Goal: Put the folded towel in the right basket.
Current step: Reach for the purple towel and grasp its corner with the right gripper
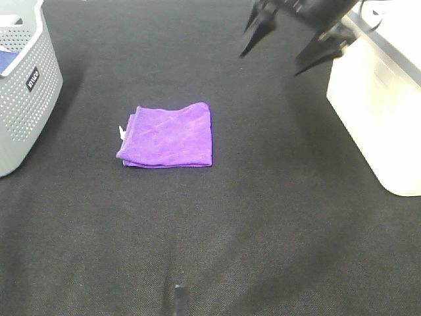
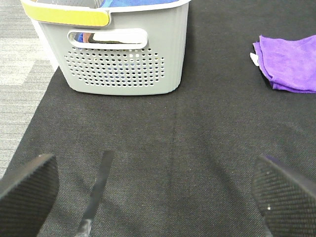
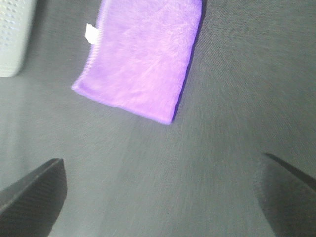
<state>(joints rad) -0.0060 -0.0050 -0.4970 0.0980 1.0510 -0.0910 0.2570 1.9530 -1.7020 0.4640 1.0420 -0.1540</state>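
A folded purple towel (image 1: pixel 169 136) with a small white tag lies flat on the black table cover, left of centre. It also shows in the left wrist view (image 2: pixel 290 69) and the right wrist view (image 3: pixel 142 57). The right basket (image 1: pixel 378 99) is white and stands at the right edge. My right gripper (image 1: pixel 284 51) hangs open and empty in the air at the back, right of the towel and near the white basket. My left gripper (image 2: pixel 153 192) is open and empty in the air over the cover; in the exterior view only a dark tip (image 1: pixel 179 296) shows at the front edge.
A grey perforated basket (image 1: pixel 23 79) stands at the left edge, holding blue cloth; the left wrist view shows its yellow handle strip (image 2: pixel 69 17). The black cover (image 1: pixel 263 217) spans the table, with grey floor (image 2: pixel 19 74) beyond its left side.
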